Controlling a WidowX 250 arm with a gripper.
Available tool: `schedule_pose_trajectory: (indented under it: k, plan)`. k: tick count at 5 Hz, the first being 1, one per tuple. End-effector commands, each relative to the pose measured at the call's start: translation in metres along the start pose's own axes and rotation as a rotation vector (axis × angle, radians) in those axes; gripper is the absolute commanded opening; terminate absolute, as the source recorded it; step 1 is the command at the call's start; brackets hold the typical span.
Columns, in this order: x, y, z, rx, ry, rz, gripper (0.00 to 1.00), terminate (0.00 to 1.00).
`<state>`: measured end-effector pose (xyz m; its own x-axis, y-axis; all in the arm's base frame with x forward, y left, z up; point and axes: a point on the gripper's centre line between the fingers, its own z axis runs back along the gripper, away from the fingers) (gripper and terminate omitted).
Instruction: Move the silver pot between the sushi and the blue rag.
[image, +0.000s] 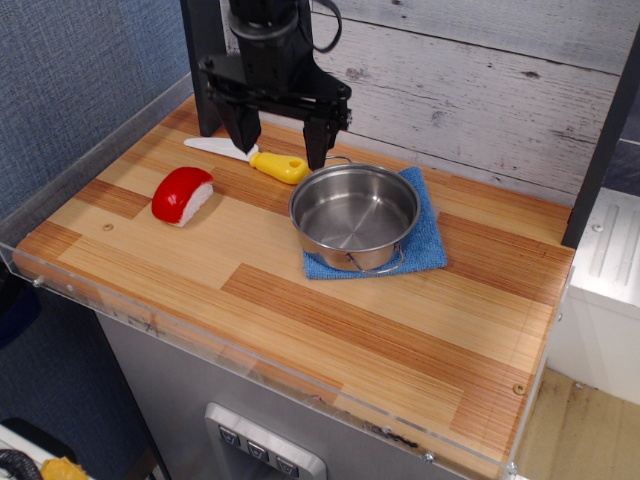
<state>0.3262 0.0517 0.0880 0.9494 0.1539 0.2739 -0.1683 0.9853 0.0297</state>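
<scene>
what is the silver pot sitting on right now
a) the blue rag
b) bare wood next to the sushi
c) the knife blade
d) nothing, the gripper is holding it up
a, the silver pot rests on the blue rag, whose edges show around its right and front sides, while the open gripper hangs above the knife without touching the pot, and the sushi lies apart to the left.
</scene>
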Motion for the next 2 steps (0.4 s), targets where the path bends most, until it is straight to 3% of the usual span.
schedule_pose_trajectory:
  k: [1, 2]
  plan:
    - [0.009, -0.016, -0.015, 0.017, 0.021, 0.107, 1.0, 0.0]
    - [0.003, -0.016, -0.032, 0.017, 0.059, 0.121, 1.0, 0.0]
